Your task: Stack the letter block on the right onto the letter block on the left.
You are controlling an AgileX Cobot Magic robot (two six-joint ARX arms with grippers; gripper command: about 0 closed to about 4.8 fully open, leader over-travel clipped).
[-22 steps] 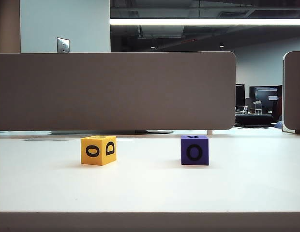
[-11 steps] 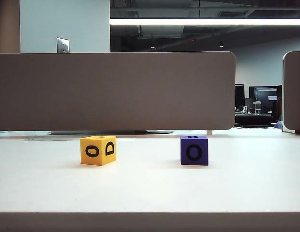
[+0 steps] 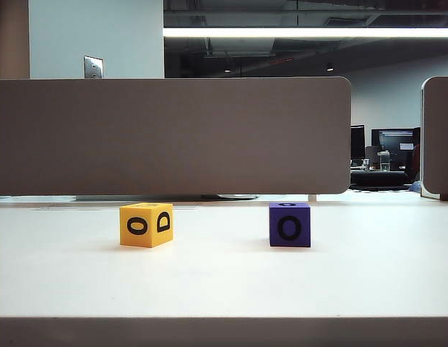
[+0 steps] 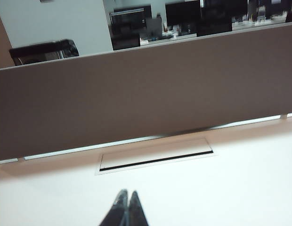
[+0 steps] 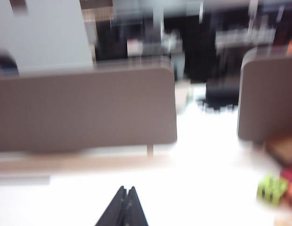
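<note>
The purple letter block (image 3: 290, 225) is probably going to handle light, stiff and slightly grippy, best pinched across two opposite flat sides; it is showing a black O, sitting right of the tabletop's (image 3: 224, 282) middle, well apart from the yellow letter block (image 3: 146, 225); left gripper (image 4: 125, 203) and right gripper (image 5: 125, 199) are hovering pressed closed, empty.

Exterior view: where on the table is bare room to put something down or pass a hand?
Bare table lies between the yellow block and the purple block, in front of both, and outside each. Nothing is crowded. The left gripper and right gripper, both shut, show only in the wrist views.
</note>
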